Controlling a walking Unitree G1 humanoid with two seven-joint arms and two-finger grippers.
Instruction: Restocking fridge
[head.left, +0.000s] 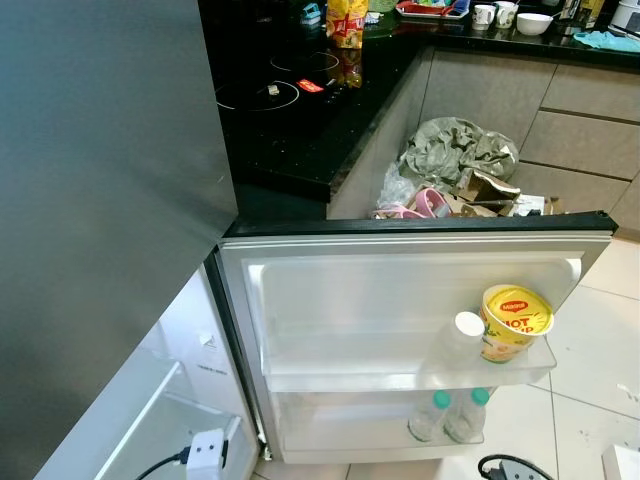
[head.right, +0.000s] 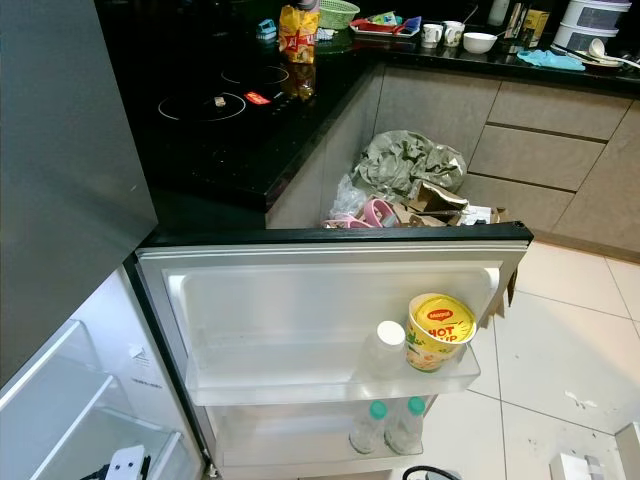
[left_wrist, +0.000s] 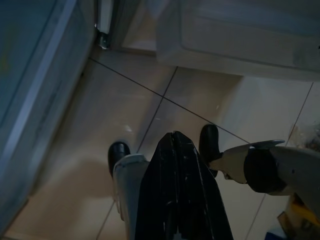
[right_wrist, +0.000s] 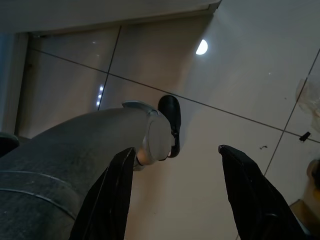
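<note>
While both arms are hanging idle beside the robot's legs, the left gripper (left_wrist: 176, 150) is pointing at the floor tiles (left_wrist: 165, 105) with its fingers pressed together, and the right gripper (right_wrist: 175, 195) is hanging with its fingers spread apart, holding nothing. Just ahead, the fridge door (head.left: 400, 270) is standing wide open. On its upper shelf a white-capped bottle (head.left: 452, 350) is sitting just left of a yellow cup (head.left: 514, 322) reading "Maggi Hot Cup"; two green-capped bottles (head.left: 450, 414) are standing on the lower shelf. I'd say the robot should be fetching stock next, filling the bare left part of the shelf. Farther off, a yellow snack bag (head.left: 346, 22) is standing on the black counter (head.left: 300, 130), its print unreadable.
</note>
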